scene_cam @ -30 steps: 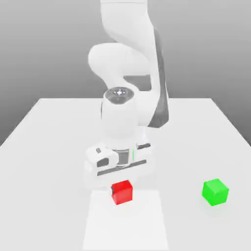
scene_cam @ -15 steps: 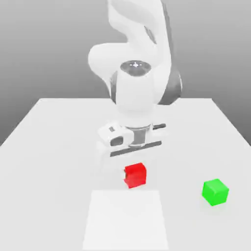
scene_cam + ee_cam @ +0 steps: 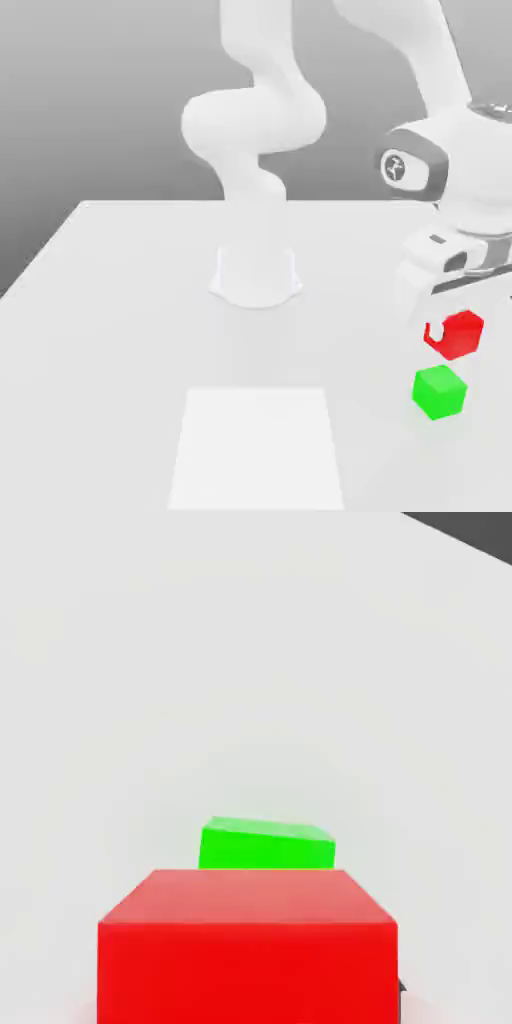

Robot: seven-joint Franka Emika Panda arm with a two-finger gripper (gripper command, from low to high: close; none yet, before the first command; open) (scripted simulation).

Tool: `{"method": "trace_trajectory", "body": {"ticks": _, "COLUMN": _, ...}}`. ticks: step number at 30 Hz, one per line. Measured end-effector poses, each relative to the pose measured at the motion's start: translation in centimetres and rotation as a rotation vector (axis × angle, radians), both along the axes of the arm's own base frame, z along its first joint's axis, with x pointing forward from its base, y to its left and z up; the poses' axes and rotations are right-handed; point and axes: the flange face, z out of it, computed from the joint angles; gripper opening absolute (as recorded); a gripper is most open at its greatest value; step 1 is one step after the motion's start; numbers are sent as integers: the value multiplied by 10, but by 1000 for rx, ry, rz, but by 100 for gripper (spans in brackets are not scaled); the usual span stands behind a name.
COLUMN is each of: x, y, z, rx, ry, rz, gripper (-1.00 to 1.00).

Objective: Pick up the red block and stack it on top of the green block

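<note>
White table (image 3: 130, 340), pincer (image 3: 455, 333) closed on red block (image 3: 460, 336), white sheet (image 3: 257, 447) in exterior view only

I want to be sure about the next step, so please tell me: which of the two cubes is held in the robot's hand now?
The red cube, held in the hand above the table; the green cube rests on the table.

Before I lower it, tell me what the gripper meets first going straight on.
Probably the small bright green cube, met by the small bright red cube it holds; depth and exact alignment are unclear.
</note>
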Motion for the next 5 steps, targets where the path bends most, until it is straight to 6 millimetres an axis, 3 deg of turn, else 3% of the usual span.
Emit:
{"method": "trace_trajectory", "body": {"ticks": 1, "x": 0, "y": 0, "z": -11, "rx": 0, "ry": 0, "rz": 0, "gripper": -100}}
{"method": "trace_trajectory", "body": {"ticks": 2, "x": -1, "y": 0, "z": -19, "rx": 0, "ry": 1, "rz": 0, "gripper": 100}}
{"method": "trace_trajectory", "body": {"ticks": 5, "x": -1, "y": 0, "z": -19, "rx": 0, "ry": 1, "rz": 0, "gripper": 100}}
